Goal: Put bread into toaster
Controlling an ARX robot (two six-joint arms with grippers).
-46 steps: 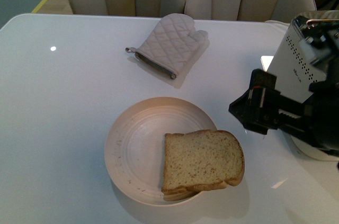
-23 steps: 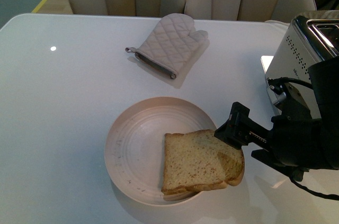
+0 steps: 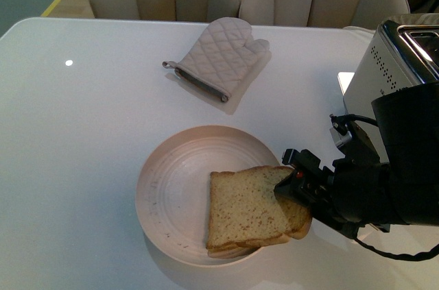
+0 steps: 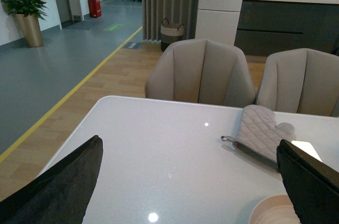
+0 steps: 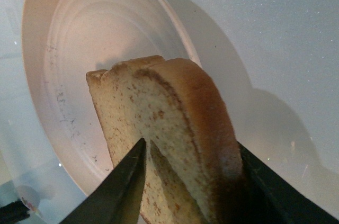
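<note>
The task is in its opening stage: the square slice of light tan sandwich bread (image 3: pixel 247 208) sits low and just right of centre in the front view, its near end resting on the round pale pink ceramic plate (image 3: pixel 154 187). Its crust end is tipped up between the jaws of the black right gripper (image 3: pixel 288 188). In the right wrist view those jaws straddle the slice (image 5: pixel 159 107) and are still closing on it (not yet a pinch, as far as I can judge). The boxy white toaster with chrome top slots (image 3: pixel 387 70) stands at the right edge, slots empty as far as they show. Lifting, carrying and dropping the slice in are all left to do. The left gripper (image 4: pixel 189 144) hangs over the white table (image 3: pixel 82 132) with jaws spread wide, holding nothing.
</note>
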